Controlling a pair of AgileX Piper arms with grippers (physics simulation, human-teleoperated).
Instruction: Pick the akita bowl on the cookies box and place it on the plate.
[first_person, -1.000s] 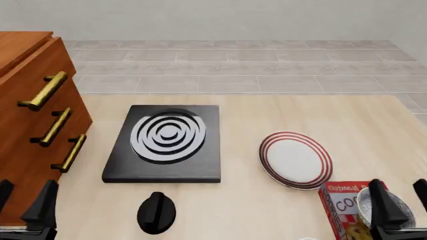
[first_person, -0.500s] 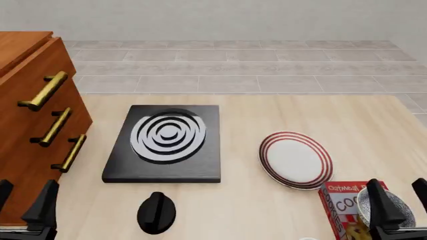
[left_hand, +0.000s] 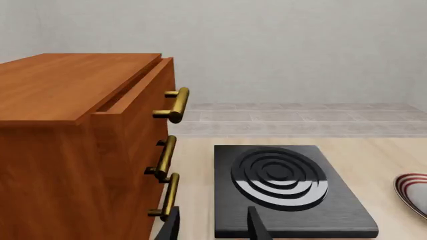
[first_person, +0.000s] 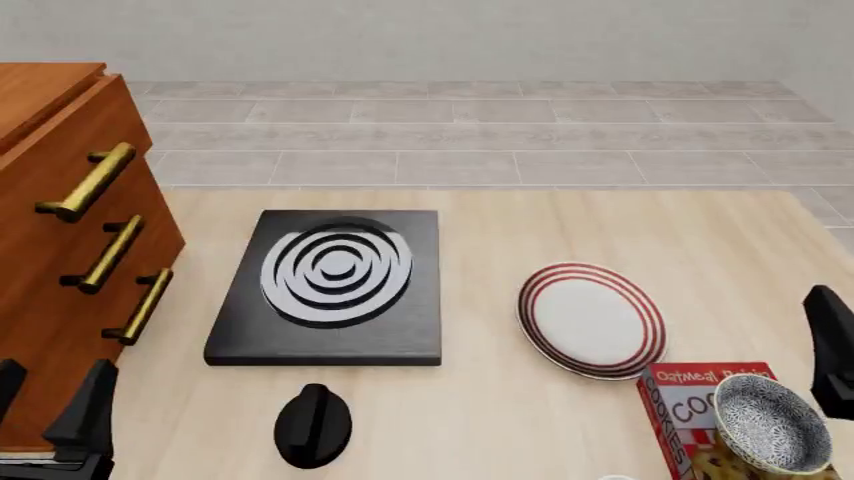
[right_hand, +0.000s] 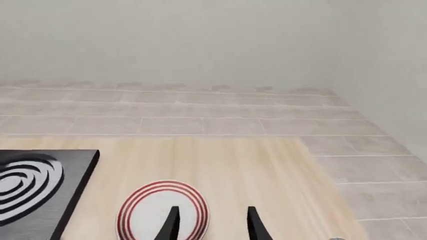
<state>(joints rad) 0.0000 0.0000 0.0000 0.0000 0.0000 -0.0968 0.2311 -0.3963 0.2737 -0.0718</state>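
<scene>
Bowl (first_person: 771, 424): 1, sitting upright on the box (first_person: 683, 402), on the side of the box away from the plate (first_person: 591, 320); nothing touches it.
Box: 1, flat on the tabletop (first_person: 561, 225), just beside the plate's near rim.
Plate: 1, bare, between the slab (first_person: 327, 288) and the box.
Handling: the bowl looks rigid, light and probably smooth, so it may slip; judged breakable if dropped.
Where to hold: pinch the rim, 1 finger inside and 1 outside, on the side facing the right arm.
Right end effector (right_hand: 210, 222): released, fingers parted with nothing between; it hangs beside the box, on the side away from the plate, clear of the bowl.
Left end effector (left_hand: 212, 225): released and idle, well apart from the plate, near the drawers (first_person: 74, 250).
Other counts: 1 slab, 1 black knob (first_person: 312, 424), 3 brass handles (first_person: 87, 182) on the drawers.
</scene>
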